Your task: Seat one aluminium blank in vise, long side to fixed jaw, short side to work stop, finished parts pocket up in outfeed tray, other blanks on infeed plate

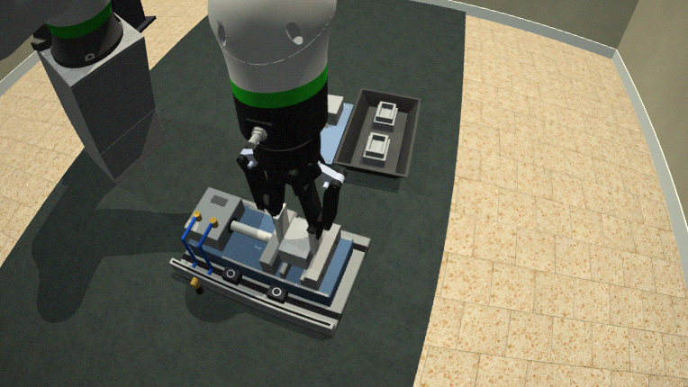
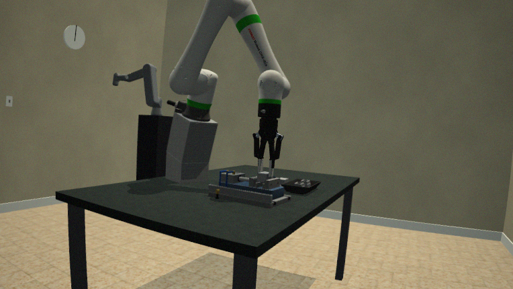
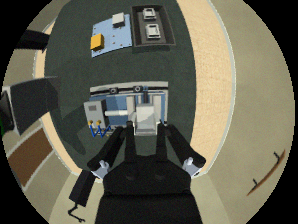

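My gripper (image 1: 294, 227) points straight down over the vise (image 1: 272, 256) and is shut on a grey aluminium blank (image 1: 296, 244). The blank sits in the opening between the moving jaw (image 1: 270, 249) and the fixed jaw (image 1: 323, 256), its top clearly above the jaw tops. The low bars and the work stop are hidden, so I cannot tell whether the blank rests on them. In the wrist view the blank (image 3: 145, 120) shows between my fingers. The outfeed tray (image 1: 377, 131) holds two finished parts (image 1: 385, 112) (image 1: 376, 147), pocket up.
The infeed plate (image 3: 113, 32) lies beyond the vise, beside the tray, with a brass blank (image 3: 97, 42) and an aluminium blank (image 3: 119, 18) on it. The hose block with blue hoses (image 1: 212, 221) is at the vise's left end. The robot's pedestal (image 1: 103, 103) stands at the back left.
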`<state>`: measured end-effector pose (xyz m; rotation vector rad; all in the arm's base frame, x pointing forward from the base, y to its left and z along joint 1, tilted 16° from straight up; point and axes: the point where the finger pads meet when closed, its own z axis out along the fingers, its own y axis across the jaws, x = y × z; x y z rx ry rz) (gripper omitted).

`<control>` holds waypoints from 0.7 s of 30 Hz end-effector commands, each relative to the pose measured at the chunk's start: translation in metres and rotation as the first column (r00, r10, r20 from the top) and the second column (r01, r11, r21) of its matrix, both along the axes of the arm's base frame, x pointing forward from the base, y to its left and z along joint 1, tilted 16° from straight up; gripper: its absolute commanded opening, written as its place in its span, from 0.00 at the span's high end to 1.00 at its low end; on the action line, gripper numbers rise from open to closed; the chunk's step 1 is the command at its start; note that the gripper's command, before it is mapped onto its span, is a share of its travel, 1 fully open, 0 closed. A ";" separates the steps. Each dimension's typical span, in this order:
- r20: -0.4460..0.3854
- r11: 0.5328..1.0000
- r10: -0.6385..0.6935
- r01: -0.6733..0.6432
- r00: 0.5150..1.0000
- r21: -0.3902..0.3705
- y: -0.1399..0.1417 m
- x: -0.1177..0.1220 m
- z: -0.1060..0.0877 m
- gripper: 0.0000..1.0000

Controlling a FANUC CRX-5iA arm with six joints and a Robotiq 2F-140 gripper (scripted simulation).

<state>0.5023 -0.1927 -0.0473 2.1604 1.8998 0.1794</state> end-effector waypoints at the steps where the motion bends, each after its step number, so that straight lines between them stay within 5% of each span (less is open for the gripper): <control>1: 0.000 1.000 0.000 0.000 1.000 0.000 0.000 0.000 0.000 1.00; 21: 0.000 1.000 0.000 0.000 1.000 0.000 0.002 0.001 0.000 1.00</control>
